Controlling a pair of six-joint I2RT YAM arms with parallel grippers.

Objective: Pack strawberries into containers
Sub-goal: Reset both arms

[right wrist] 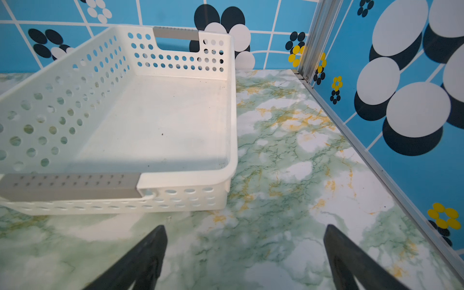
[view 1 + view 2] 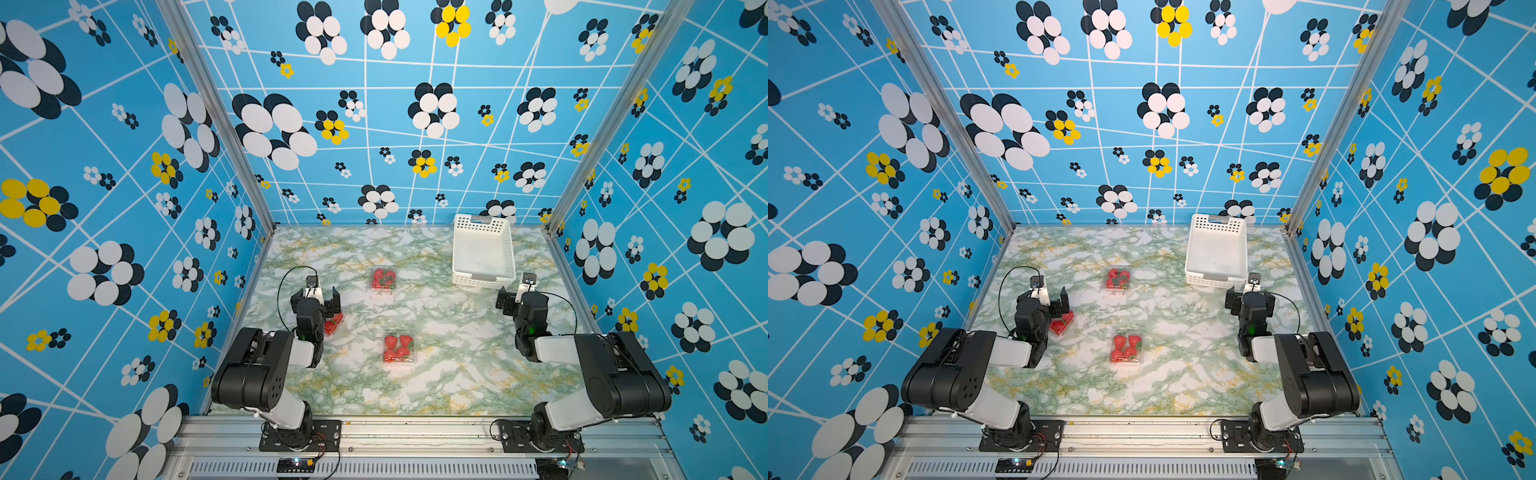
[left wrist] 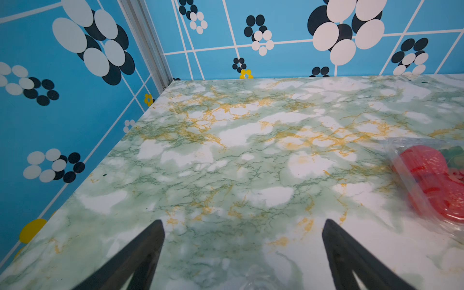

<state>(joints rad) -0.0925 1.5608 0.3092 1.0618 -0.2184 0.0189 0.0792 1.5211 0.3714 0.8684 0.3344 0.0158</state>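
Glossy red strawberries [image 2: 390, 343] are packed in 3 clear, squarish plastic containers [image 2: 414, 358] on the green-veined marbled table [image 2: 457, 365], 1 partly hidden beside the left gripper [image 3: 242, 223]; it and the right gripper [image 1: 244, 227] are held spread wide and empty, the right near a perforated white basket [image 1: 62, 108]

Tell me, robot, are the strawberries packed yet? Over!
Jaws open both sides, empty. Strawberries in three containers, none loose in sight. White basket empty; nothing blocking.
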